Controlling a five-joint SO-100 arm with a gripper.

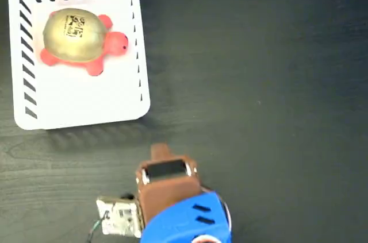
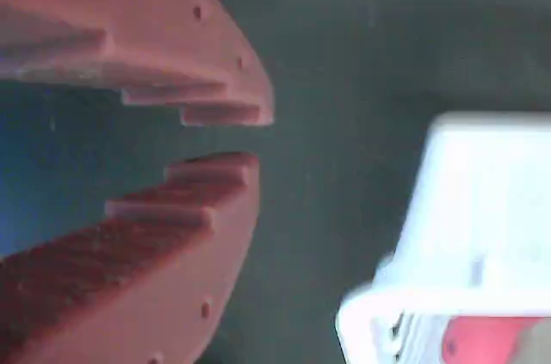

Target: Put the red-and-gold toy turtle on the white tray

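The brown two-finger gripper (image 1: 163, 152) sits at the near edge of the fixed view, mounted on the blue arm housing (image 1: 187, 223), well apart from the task objects. In the wrist view the stepped reddish-brown fingers (image 2: 202, 106) stand slightly apart at the tips, with only dark desk (image 2: 344, 54) in the gap; nothing is held.

The flat white rectangular tray with black slanted slots (image 1: 80, 102) lies farther away and to the left of the gripper in the fixed view. Its near edge is separated from the fingertips by bare desk.

The toy turtle with the shiny gold domed shell and coral-red head and feet (image 1: 80, 39) rests on the far half of the tray, fully within its rim. Its long axis runs left to right, head toward the right.

Judgement: placement appears complete; the remaining move is likely retraction only.
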